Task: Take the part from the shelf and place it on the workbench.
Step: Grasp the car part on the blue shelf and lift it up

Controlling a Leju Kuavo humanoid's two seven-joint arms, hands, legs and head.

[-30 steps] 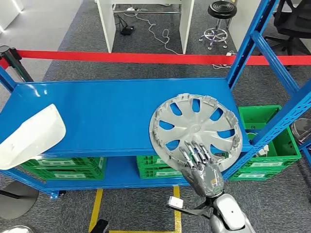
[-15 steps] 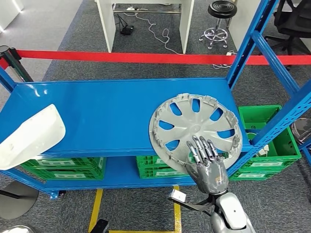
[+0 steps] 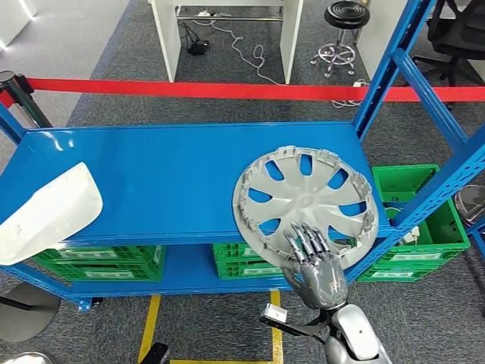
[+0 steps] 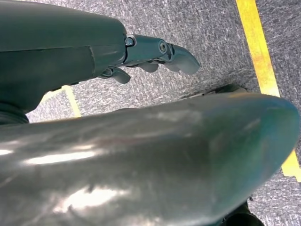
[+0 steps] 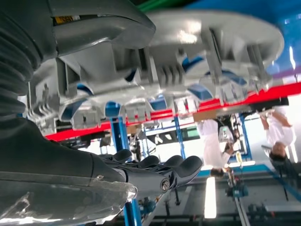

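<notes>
Lying flat, ribbed inner side up, near the right end of the blue metal shelf deck (image 3: 143, 174): a round silver-grey plastic wheel cover with curved spokes and a toothed clip ring (image 3: 305, 200), its near edge jutting a little past the deck's front lip. Probably light for its span, a thin moulded shell, fairly stiff across the spokes but springy at the rim; smooth and likely slippery on the painted face, with small clips that could snap under a hard squeeze. Best taken at that overhanging near rim, thumb on one face and fingers on the other, or hooked through a spoke opening for a surer hold. Reaching up at that edge, the right hand (image 3: 315, 262), fingers spread and extended, holding nothing as far as can be judged; in the right wrist view, fingers (image 5: 167, 169) above the cover's rim with a clear gap between, thumb side close against the plastic. Actual contact hard to judge. Left hand (image 4: 156, 52) hanging over grey carpet and a yellow floor line, fingers loosely out, nothing in it, much of it hidden by the arm's own shell. White curved plastic part (image 3: 45, 212) at the left near corner, cut off by the picture's edge. No workbench identifiable for certain.
</notes>
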